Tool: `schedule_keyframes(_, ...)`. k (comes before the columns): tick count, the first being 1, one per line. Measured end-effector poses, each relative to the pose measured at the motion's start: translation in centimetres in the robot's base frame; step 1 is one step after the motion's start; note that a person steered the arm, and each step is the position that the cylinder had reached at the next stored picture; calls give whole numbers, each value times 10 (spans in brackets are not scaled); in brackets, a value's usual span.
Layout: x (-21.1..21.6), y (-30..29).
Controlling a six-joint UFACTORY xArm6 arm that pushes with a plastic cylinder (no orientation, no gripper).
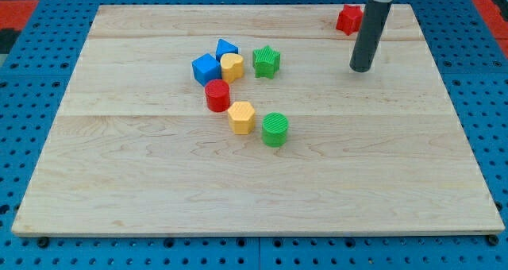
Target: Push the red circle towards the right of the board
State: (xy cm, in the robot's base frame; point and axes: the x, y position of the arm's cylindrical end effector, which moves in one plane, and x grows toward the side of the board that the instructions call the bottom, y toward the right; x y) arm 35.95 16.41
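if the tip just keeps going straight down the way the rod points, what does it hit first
The rod points down, so my tip would meet only the bare wooden board beneath it. No block sits under it; the nearest, a red block, lies toward the view's top, though depth is hard to judge.

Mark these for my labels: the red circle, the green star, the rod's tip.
red circle [217,94], camera view, on its side wall
green star [266,61], camera view, top face
my tip [362,68], camera view, rod's very end
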Motion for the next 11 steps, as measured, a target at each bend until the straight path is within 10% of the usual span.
schedule_keyframes(2, 82, -9)
schedule_keyframes(4, 57, -72)
schedule_keyframes(9, 62, -383)
schedule_keyframes(11, 69, -289)
